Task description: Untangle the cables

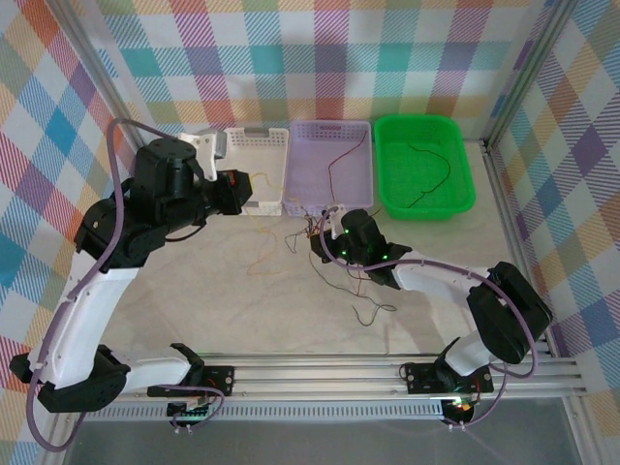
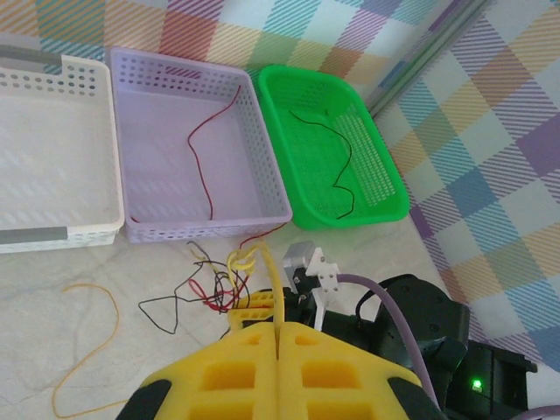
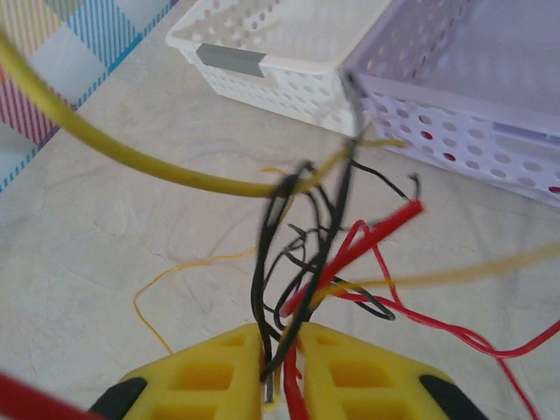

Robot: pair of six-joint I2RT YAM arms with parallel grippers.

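no legible text, brand, number or sign appears in any view. the grey strip (image 3: 230, 58) on the rim of the white basket (image 3: 289, 79) is blank.

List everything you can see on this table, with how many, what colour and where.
white basket: one, white, far edge, left
lilac basket: one, lilac, far edge, middle
green basket: one, green, far edge, right
red cable: one, red, inside lilac basket
black cable: one, black, inside green basket
tangled cables: one bunch, red, black and yellow, in front of lilac basket
loose yellow cable: one, yellow-orange, left of the bunch
table: one, pale
left fingers: two, yellow, shut on a yellow strand leading into the bunch
right fingers: two, yellow, closing on the bunch
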